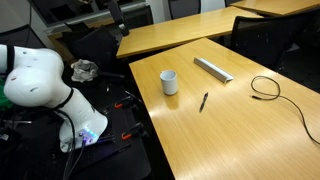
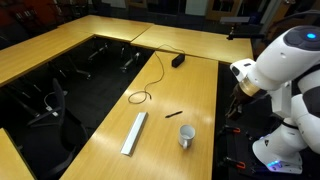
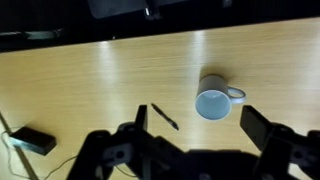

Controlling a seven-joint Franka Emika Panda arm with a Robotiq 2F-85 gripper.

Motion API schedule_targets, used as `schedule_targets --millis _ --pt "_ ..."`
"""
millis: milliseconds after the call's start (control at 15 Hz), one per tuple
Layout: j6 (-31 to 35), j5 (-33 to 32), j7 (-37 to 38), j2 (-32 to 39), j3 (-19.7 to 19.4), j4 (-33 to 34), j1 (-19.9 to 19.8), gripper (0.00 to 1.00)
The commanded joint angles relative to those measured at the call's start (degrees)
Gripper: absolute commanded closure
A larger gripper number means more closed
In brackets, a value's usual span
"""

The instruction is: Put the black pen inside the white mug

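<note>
The black pen (image 1: 203,101) lies flat on the wooden table, a short way from the white mug (image 1: 169,82), which stands upright. Both show in both exterior views, the pen (image 2: 174,114) and the mug (image 2: 187,136), and in the wrist view, the pen (image 3: 165,116) to the left of the mug (image 3: 213,101). My gripper (image 3: 197,125) is open and empty, high above the table, its fingers framing the pen and mug from above. In the exterior views the arm's white body shows at the table's edge.
A grey-silver bar (image 1: 213,68) lies beyond the mug. A looped black cable (image 1: 265,88) runs over the table to a small black box (image 2: 177,61). The box also shows in the wrist view (image 3: 33,140). Chairs stand in the gap between tables.
</note>
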Motion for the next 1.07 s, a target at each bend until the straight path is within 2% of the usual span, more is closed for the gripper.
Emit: schedule_targets --millis 0,267,533,800,1000 --pt "-1.21 -0.53 -8.16 11.62 -5.08 6.68 1.06 0.0" --pt "0.71 -1.22 -21.64 24.24 -11.62 13.63 1.37 0.0" --pt "7.54 -5.11 -32.59 32.77 -14.86 18.51 0.82 0.0" --pt "18.08 -4.49 -37.25 35.68 -16.52 18.87 0.37 0.0" --pt "17.78 -4.68 -35.69 35.78 -16.42 18.79 0.23 0.0"
